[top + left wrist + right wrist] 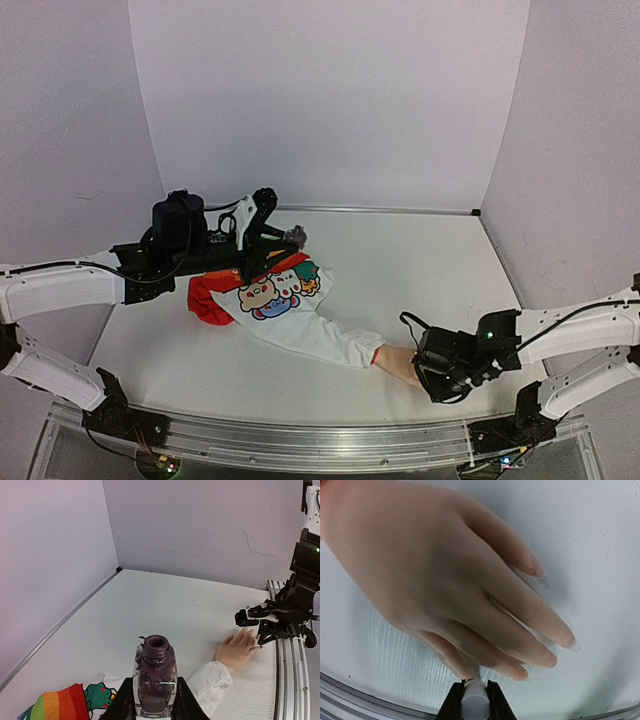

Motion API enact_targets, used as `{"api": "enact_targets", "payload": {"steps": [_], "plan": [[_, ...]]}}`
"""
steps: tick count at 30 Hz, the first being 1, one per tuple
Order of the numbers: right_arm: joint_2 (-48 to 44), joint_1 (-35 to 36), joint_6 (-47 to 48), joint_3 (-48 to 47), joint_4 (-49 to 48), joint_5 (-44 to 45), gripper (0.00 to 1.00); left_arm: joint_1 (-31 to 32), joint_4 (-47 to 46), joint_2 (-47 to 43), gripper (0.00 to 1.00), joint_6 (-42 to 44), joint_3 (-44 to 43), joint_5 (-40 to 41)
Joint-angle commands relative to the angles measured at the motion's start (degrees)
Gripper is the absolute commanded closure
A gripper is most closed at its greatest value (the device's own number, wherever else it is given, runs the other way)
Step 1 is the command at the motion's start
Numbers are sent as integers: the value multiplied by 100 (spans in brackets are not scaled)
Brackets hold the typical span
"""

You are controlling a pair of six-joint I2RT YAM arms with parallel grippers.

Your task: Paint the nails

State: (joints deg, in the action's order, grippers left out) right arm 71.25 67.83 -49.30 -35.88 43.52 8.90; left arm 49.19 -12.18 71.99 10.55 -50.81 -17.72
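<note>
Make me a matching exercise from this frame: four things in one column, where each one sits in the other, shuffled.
Things
1. polish bottle
2. white cap
3. mannequin hand
4. cartoon shirt

Places
A. flat on the table, sticking out of a white sleeve
B. clamped in the right hand
C. spread on the table, cartoon animals facing up
D. clamped in the left hand, open on top

Pairs: 1-D, 2-B, 3-A, 4-C
</note>
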Motion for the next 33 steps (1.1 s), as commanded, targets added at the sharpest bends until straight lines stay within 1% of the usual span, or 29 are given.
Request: {"api": "enact_targets", "payload": {"steps": [1,9,19,33], "plan": [[-63,31,-149,-55,147,280,100,12,-101,-195,100,27,-16,76],[28,28,-112,-146,157,316,100,13,-77,-228,100,30,-13,101],[-230,34,115,-148,-1,245,100,14,-85,-229,100,27,-8,103],[-218,34,202,-139,-89,100,100,12,-65,-280,100,26,18,120]]}}
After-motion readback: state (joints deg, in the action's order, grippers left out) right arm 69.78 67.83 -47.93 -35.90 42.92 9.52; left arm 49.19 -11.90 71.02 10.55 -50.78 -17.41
